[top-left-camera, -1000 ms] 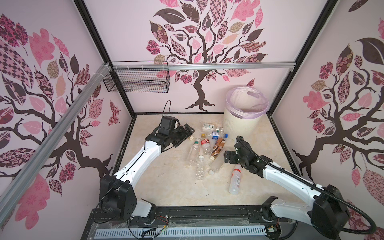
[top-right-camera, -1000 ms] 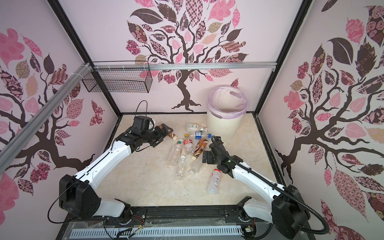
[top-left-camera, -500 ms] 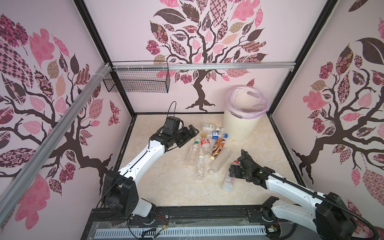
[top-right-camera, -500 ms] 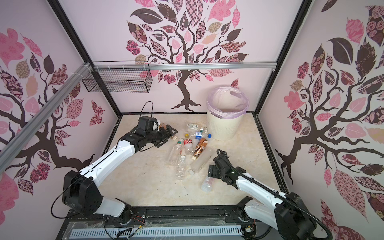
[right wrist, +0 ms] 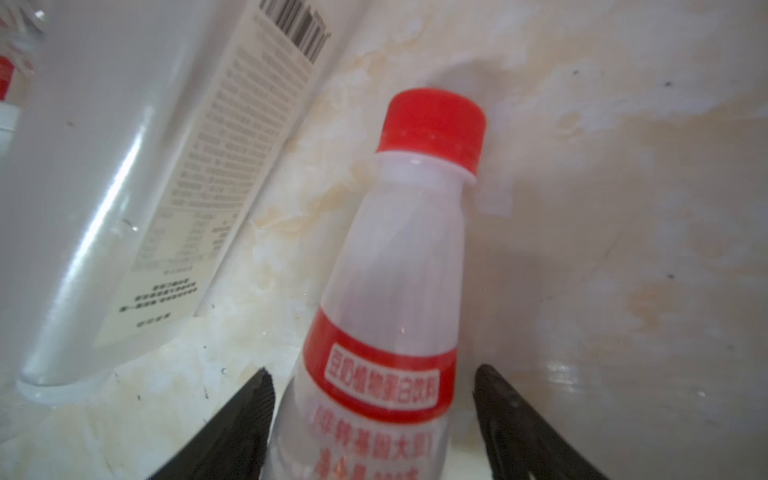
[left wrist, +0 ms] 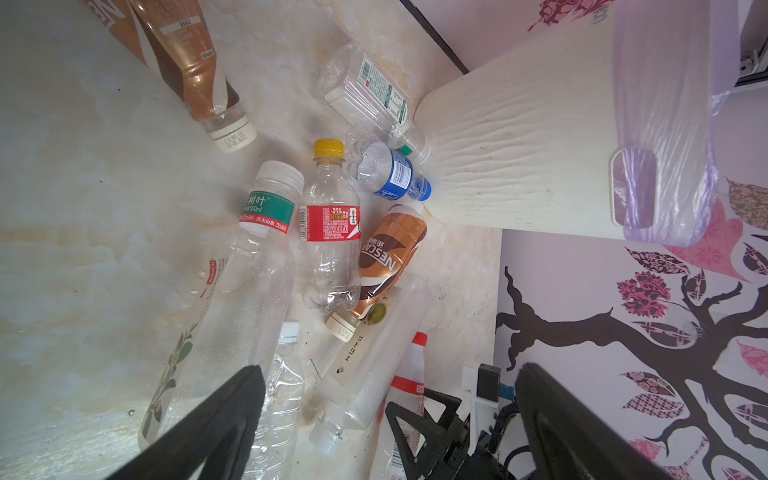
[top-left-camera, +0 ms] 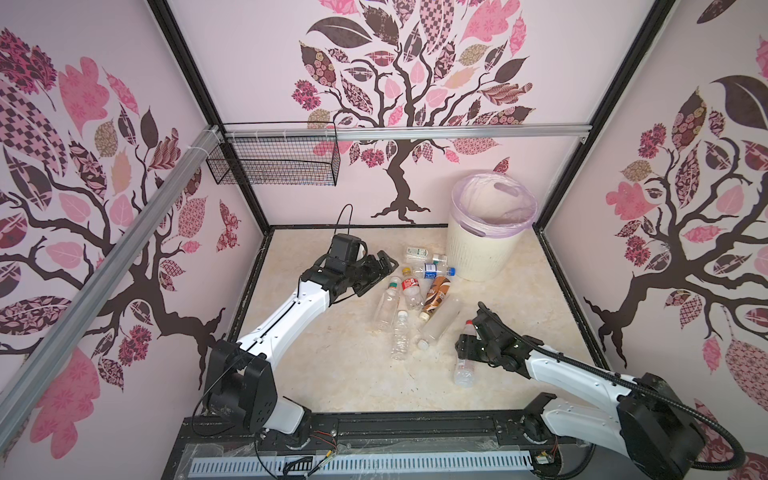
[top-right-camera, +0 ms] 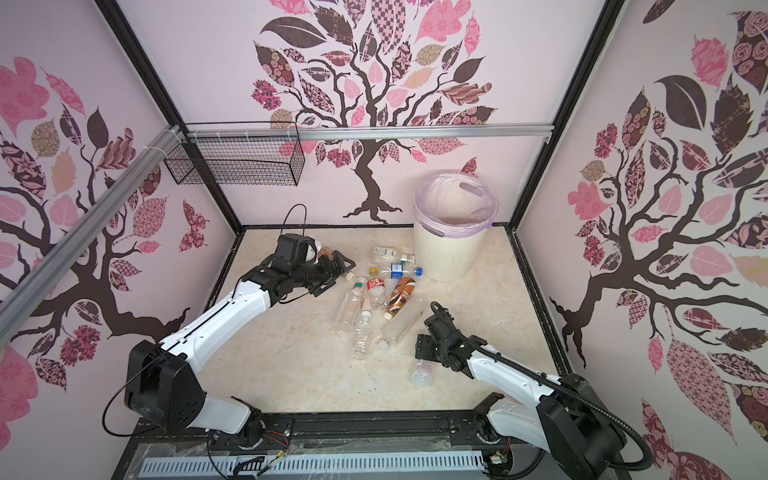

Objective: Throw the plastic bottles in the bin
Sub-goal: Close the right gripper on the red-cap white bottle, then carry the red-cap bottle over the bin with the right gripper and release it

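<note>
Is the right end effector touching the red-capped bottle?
Cannot tell. In the right wrist view the right end effector straddles the red-capped bottle; one finger shows a gap, the other looks flush.

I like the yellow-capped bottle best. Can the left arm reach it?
Probably yes. The left gripper is open close by, and nothing lies on the yellow-capped bottle, though other bottles crowd both its sides.

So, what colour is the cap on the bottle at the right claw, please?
Red cap, clearest in right wrist view.
</note>
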Controlling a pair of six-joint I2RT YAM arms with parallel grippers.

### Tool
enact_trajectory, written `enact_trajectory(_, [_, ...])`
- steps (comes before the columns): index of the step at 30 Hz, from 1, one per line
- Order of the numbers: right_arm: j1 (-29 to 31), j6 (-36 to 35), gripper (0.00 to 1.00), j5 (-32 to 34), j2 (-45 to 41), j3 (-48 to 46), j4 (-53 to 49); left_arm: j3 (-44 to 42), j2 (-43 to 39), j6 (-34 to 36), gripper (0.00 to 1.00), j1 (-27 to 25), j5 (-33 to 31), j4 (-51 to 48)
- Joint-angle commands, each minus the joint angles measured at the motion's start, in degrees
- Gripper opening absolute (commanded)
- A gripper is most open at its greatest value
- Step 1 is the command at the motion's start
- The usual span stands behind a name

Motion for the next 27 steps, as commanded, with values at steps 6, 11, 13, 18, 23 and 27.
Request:
enact_trajectory(6, [0.2,0.5,0.60,0.2,0.6,-1.6,0.9,-1.9,1.1,-0.3,0.98,-0.6,1.0,1.5])
enact_trajectory(11, [0.1,-0.3,0.46,1.5,-1.7,-0.3,-0.2,-1.2,1.2,0.3,0.98,-0.8,1.7,1.2])
enact_trajectory(13, [0.1,-1.0,0.45,2.5,-2.8,0.9,-1.5,-0.7,1.2,0.8,0.98,-0.8,1.8,0.9])
enact_trajectory(18, [0.1,-2.7,0.45,5.2,-6.3,4.3,-4.6,0.5,1.4,1.9,0.98,-1.1,2.9,1.1])
enact_trajectory(23, [0.1,-6.1,0.45,9.2,-8.7,11.8,-9.8,1.8,1.2,3.3,0.98,-2.3,4.3,3.2])
enact_trajectory(27, [-0.1,-9.9,0.45,12.1,-8.8,20.8,-12.2,4.4,1.5,4.5,0.98,-3.2,6.1,3.7])
